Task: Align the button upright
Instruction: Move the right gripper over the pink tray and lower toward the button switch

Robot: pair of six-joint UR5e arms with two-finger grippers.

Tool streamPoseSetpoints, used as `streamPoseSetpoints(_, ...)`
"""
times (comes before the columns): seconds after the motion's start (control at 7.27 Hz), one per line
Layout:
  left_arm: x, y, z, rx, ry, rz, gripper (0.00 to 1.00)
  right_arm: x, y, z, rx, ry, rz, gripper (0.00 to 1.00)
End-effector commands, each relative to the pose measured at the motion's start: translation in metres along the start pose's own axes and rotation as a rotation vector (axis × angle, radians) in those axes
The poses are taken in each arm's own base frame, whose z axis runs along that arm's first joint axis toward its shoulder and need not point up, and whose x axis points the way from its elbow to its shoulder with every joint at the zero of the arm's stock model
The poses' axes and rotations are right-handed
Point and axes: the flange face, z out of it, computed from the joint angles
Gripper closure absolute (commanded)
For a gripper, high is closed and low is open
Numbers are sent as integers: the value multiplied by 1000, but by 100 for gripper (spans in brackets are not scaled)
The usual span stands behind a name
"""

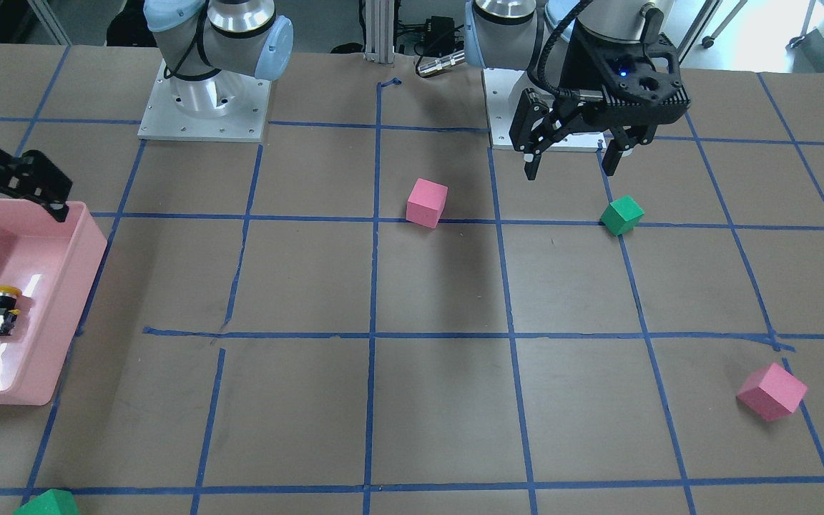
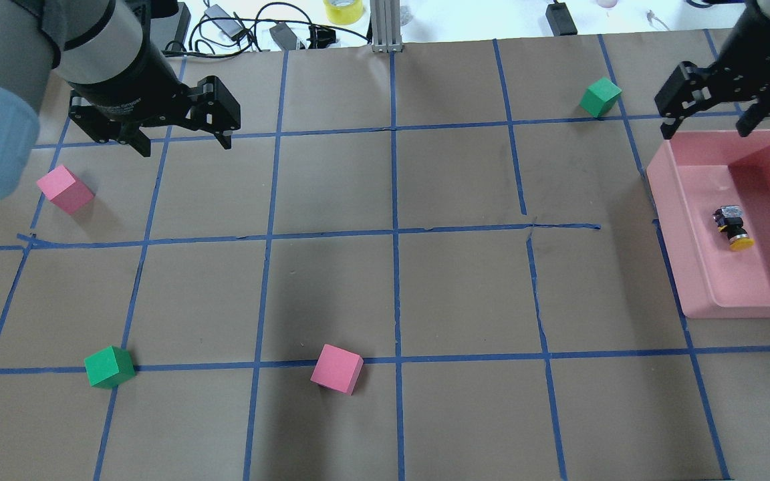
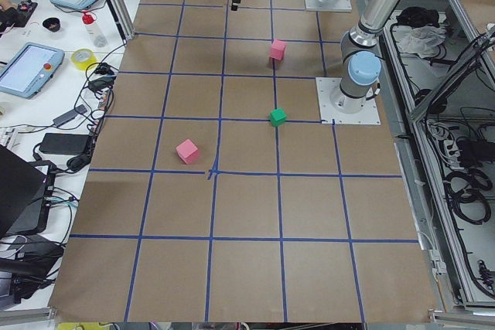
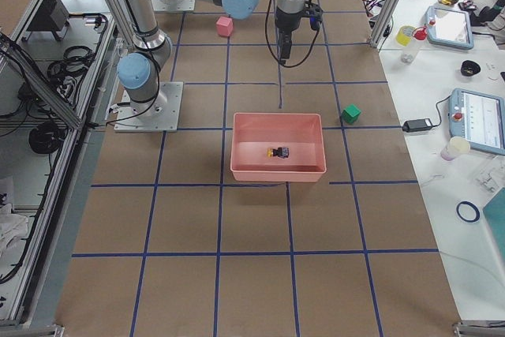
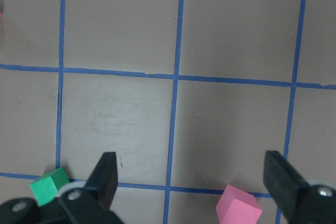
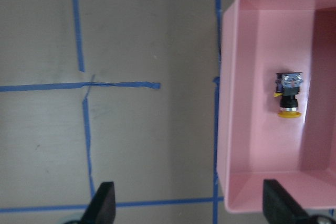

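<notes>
The button (image 2: pixel 732 227) lies on its side on the floor of the pink tray (image 2: pixel 667 220), yellow cap toward the robot and whitish base away. It also shows in the front view (image 1: pixel 3 311) and the right wrist view (image 6: pixel 289 95). My right gripper (image 2: pixel 706 130) is open and empty. It hangs above the tray's far left corner, apart from the button. In the right wrist view (image 6: pixel 189 191) its fingers straddle the tray's left wall (image 6: pixel 231 103). My left gripper (image 2: pixel 184 145) is open and empty above the table at the far left.
Pink cubes (image 2: pixel 64 189) (image 2: pixel 337 369) and green cubes (image 2: pixel 109 366) (image 2: pixel 600 95) lie scattered on the brown table with its blue tape grid. One green cube (image 1: pixel 621 214) sits just below the left gripper (image 1: pixel 571 170) in the front view.
</notes>
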Motion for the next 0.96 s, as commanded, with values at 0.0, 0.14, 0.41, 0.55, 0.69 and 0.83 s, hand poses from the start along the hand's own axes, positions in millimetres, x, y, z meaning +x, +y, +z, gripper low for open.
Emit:
streamPoseSetpoints(0.0, 0, 0, 0, 0, 0, 0, 0, 91, -4, 67, -26, 116, 88, 0)
streamPoseSetpoints(0.14, 0, 0, 0, 0, 0, 0, 0, 102, -6, 92, -36, 136, 104, 0)
streamPoseSetpoints(0.41, 0, 0, 0, 0, 0, 0, 0, 105, -11, 127, -84, 116, 99, 0)
streamPoseSetpoints(0.55, 0, 0, 0, 0, 0, 0, 0, 104, -12, 148, -122, 101, 97, 0)
streamPoseSetpoints(0.69, 0, 0, 0, 0, 0, 0, 0, 103, -13, 167, -153, 88, 101, 0)
streamPoseSetpoints(0.83, 0, 0, 0, 0, 0, 0, 0, 105, -17, 179, -146, 89, 97, 0)
